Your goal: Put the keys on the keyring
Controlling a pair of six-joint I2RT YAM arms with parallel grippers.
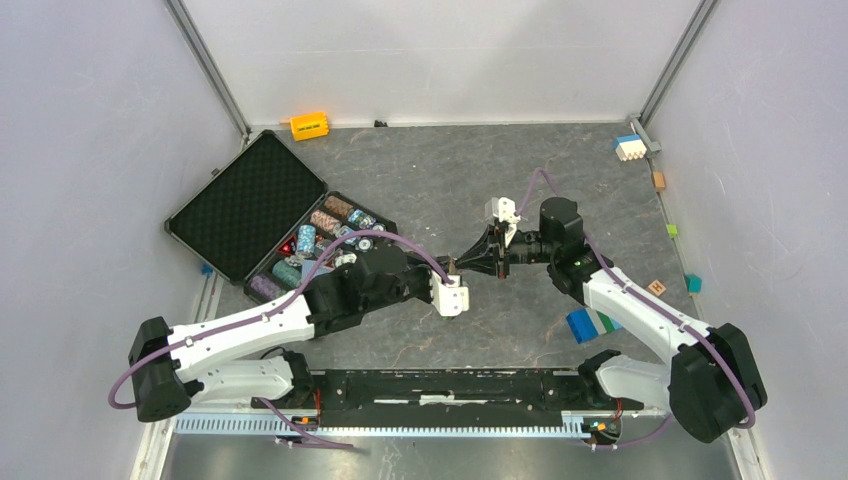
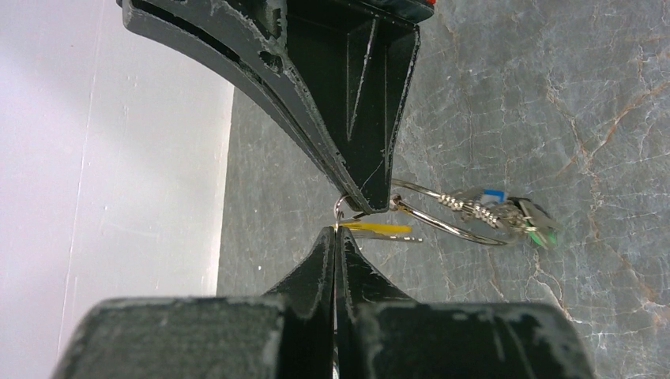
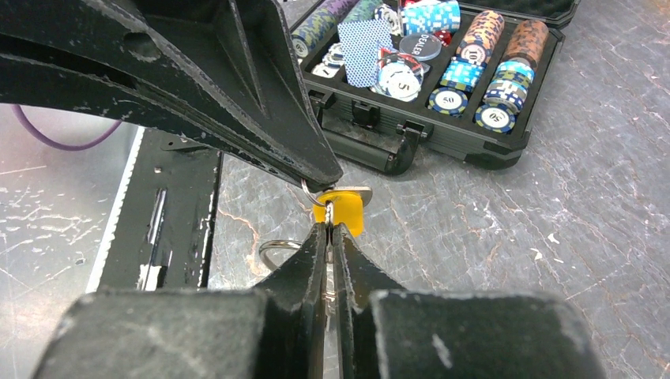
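Over the middle of the table my two grippers meet tip to tip. The left gripper [image 1: 448, 268] [image 2: 338, 230] is shut on the small wire loop of a key with a yellow tag [image 2: 382, 229] [image 3: 348, 215]. From the opposite side the right gripper [image 1: 458, 262] [image 3: 329, 226] is shut on the large silver keyring [image 2: 452, 221] [image 3: 276, 247], with metal showing between its jaws. Other keys with blue and green tags [image 2: 506, 212] hang in a bunch on the far side of the keyring, above the grey table [image 2: 569, 118].
An open black case of poker chips [image 1: 300, 240] [image 3: 442, 118] lies left of the grippers. An orange-yellow block [image 1: 309, 125] sits at the back wall, a blue-and-white brick [image 1: 629, 147] at the back right. A blue-green-white brick stack [image 1: 592, 324] lies under the right arm.
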